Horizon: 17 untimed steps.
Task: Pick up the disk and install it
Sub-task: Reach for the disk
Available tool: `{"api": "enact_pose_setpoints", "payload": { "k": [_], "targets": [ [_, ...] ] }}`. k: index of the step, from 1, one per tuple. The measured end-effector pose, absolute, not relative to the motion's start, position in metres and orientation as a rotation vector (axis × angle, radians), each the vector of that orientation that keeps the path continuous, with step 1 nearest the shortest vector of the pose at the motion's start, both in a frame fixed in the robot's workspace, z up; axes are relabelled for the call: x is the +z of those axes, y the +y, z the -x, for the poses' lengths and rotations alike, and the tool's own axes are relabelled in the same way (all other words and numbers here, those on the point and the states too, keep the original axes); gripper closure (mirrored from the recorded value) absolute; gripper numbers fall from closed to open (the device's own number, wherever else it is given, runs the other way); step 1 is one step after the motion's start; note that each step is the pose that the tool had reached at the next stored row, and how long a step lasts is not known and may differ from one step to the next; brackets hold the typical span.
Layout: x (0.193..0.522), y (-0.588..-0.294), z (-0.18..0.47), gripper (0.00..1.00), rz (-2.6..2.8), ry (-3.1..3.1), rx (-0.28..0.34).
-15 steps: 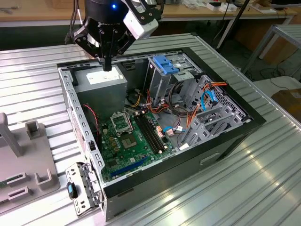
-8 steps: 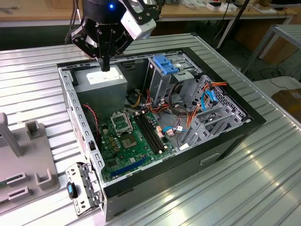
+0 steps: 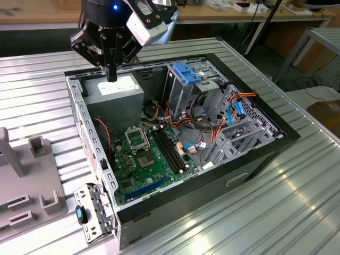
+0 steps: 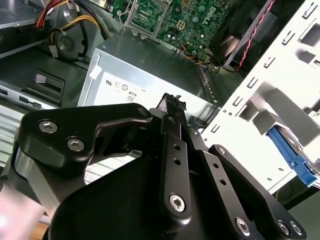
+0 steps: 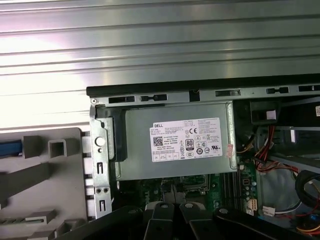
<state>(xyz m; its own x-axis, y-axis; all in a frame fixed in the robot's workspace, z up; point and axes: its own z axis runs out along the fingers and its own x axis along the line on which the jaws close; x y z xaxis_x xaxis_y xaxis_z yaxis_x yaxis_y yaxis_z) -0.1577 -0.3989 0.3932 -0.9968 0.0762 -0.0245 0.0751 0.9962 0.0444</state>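
A black robot hand hangs over the back corner of an open computer case that lies on a ribbed metal table. Its two fingers are pressed together, with nothing between them. In the second wrist view the fingertips meet just above the power supply, a big grey box with a white sticker on top; whether they touch it cannot be told.

The disk is not in the hand. In the first wrist view a strip of its bright blue rail shows at the grey fixture, which rests on the table outside the case wall, well apart from the hand. In the second wrist view the blue rail shows beyond the case's perforated wall.

Inside the case, in the exterior view, a green motherboard covers the floor. An upright metal cage with a blue latch stands beside the power supply, on the exterior view's right.
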Motion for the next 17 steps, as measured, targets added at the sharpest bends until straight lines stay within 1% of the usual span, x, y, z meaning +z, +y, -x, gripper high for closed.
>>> {"api": "enact_pose_setpoints", "payload": {
  "k": [17],
  "targets": [
    [0.393,-0.399,0.183,0.89,-0.118,3.112,0.068]
  ]
}}
